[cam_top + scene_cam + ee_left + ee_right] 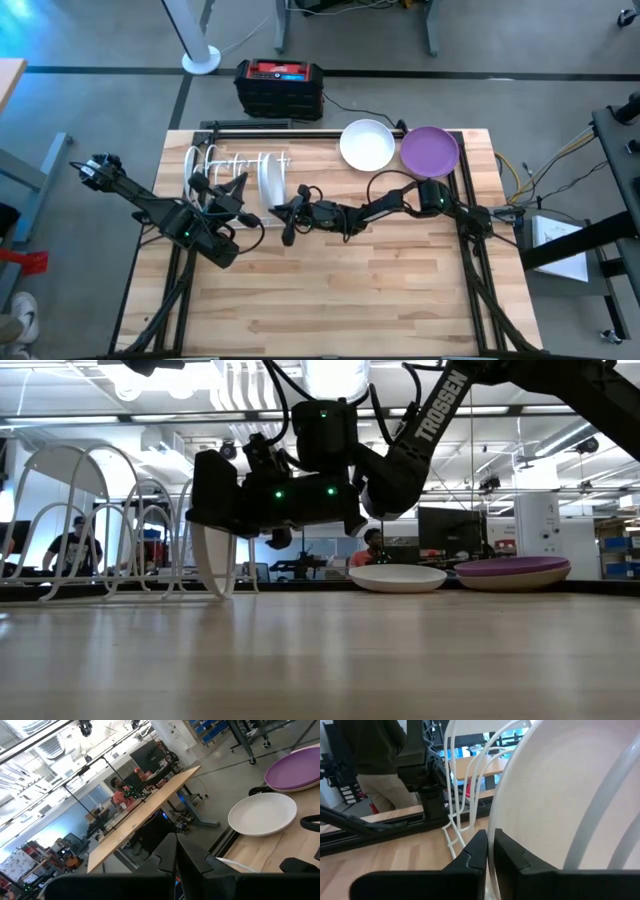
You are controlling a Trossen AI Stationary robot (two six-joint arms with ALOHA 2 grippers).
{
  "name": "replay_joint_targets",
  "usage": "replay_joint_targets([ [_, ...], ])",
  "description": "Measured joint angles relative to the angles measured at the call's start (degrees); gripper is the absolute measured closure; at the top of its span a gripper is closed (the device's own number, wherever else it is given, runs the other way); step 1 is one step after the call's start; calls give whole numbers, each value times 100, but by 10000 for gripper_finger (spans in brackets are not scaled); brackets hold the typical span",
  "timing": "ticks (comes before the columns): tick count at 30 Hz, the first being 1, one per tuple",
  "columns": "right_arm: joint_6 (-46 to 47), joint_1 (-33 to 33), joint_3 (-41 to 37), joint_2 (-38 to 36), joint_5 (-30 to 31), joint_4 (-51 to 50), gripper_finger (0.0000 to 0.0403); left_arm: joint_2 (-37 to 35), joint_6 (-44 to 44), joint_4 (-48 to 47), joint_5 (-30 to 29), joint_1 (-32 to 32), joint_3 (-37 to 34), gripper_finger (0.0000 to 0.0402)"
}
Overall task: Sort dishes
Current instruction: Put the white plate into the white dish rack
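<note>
A pale wooden worktop point(330, 290) stands on grey floor, a black-and-red case point(279, 87) behind it. A white plate point(272, 180) stands on edge in the wire rack point(225, 165) at centre-left, the right gripper point(287, 214) with its jaws narrow on the plate's rim. A white bowl point(367, 144) and purple plate point(430, 150) lie flat at upper right. The left gripper point(228, 188) sits by the rack; I cannot tell its jaws.
</note>
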Motion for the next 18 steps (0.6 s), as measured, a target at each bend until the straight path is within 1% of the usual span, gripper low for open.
replay_joint_targets([
  [11, 48, 3, -2, 1, -13, 28, 307, 0, 0, 25, 0, 0, 0, 401],
  [18, -24, 19, -2, -1, 7, 40, 272, 0, 0, 35, 0, 0, 0, 401],
])
